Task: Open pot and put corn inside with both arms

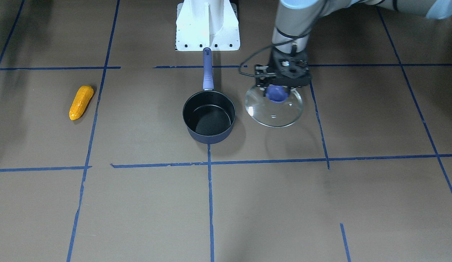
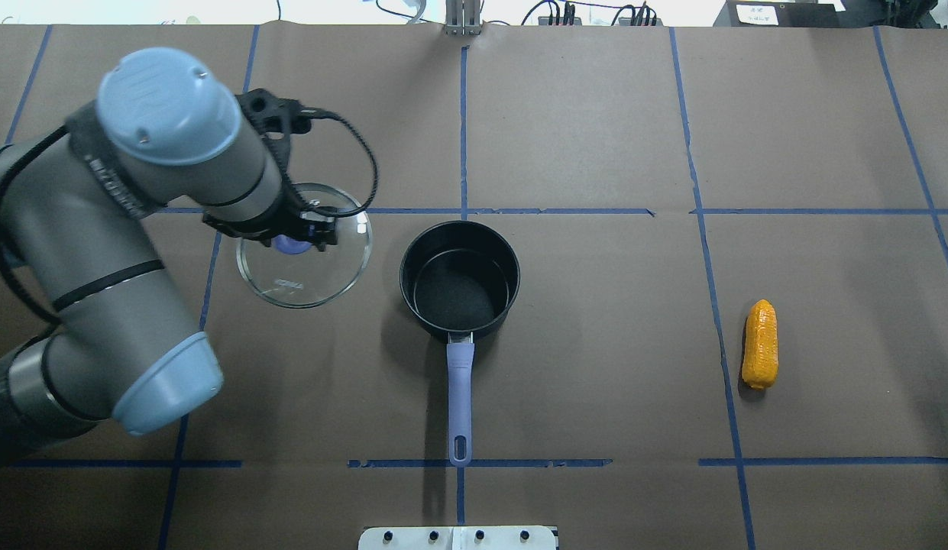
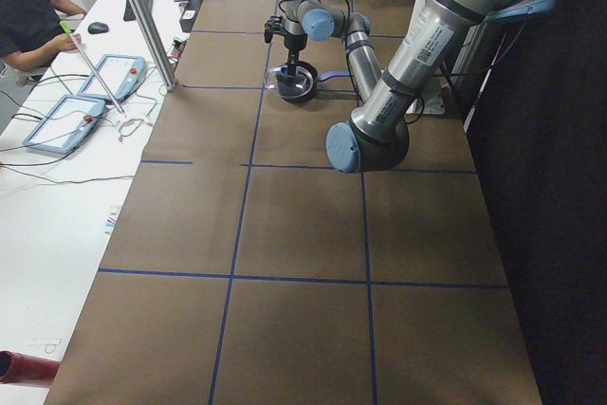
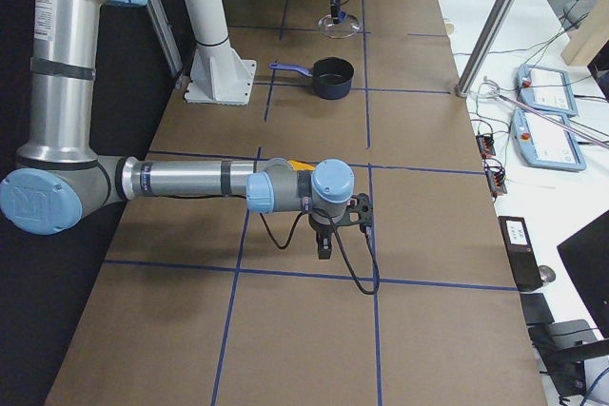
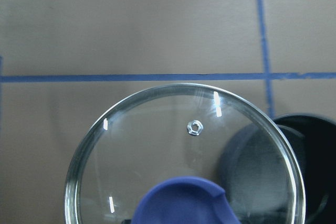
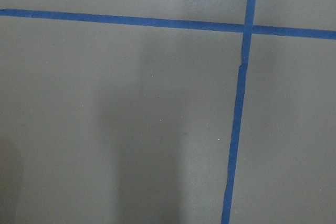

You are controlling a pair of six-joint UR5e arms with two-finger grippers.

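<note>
Toward the left end of the counter (image 2: pixel 596 114), my left claw (image 1: pixel 277 89) is clamped on the blue knob (image 5: pixel 181 203) of the glass lid (image 1: pixel 275 114). The shadow underneath suggests the lid hangs clear of the surface, just beside the pot (image 2: pixel 459 279) and not touching it. The pot sits open near the counter's middle, its handle (image 2: pixel 459 397) pointing at the robot-side edge. The corn (image 2: pixel 760 344) lies on its side well off toward the right end. My right claw (image 4: pixel 324 246) hangs beyond it, nearer the right edge. I cannot tell whether it is wide or narrow, because its wrist camera shows only bare counter and tape.

My worries from here:
- **Lid:** Letting it go from a height could make the glass clatter or skid into the pot.
- **Corn:** The cob is tapered and bumpy, so a pinch off its middle could squirt it out or roll it away.
- **Pot:** It looks light, and a nudge to the rim from the right arm could push it.
- **Arms:** The left arm parked this close may crowd the right arm over the pot.
</note>
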